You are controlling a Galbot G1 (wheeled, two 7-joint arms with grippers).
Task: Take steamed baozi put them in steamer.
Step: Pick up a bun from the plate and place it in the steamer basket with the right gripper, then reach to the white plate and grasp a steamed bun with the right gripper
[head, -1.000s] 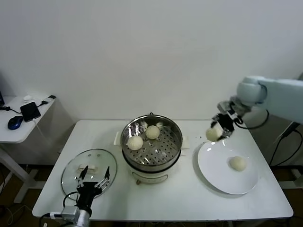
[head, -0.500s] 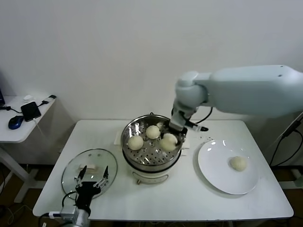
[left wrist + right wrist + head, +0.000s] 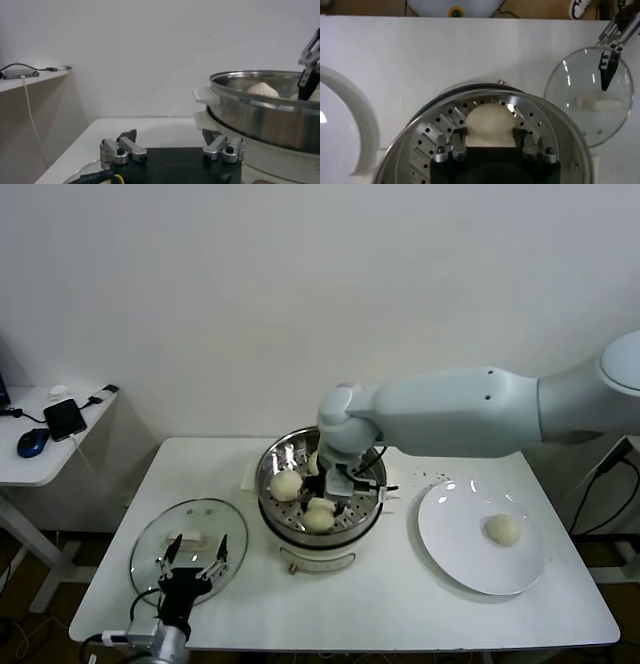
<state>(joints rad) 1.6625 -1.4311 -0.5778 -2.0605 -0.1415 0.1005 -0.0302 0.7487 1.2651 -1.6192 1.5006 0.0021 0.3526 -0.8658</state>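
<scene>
The right gripper (image 3: 328, 492) reaches down into the steamer (image 3: 372, 506) at the middle of the white table (image 3: 400, 604), its jaws closed on a steamed bun (image 3: 489, 125) that sits low over the perforated tray (image 3: 425, 145) on the near side of the pot. Two more buns are in the steamer: one (image 3: 286, 485) on the robot's left side of the tray, and one behind the gripper, mostly hidden by it. A fourth bun (image 3: 503, 529) lies on the white plate (image 3: 450, 534) to the right of the steamer. The left gripper (image 3: 190, 576) hangs at the near left edge of the table, just over the glass lid (image 3: 160, 539), with its jaws spread wide and holding nothing.
</scene>
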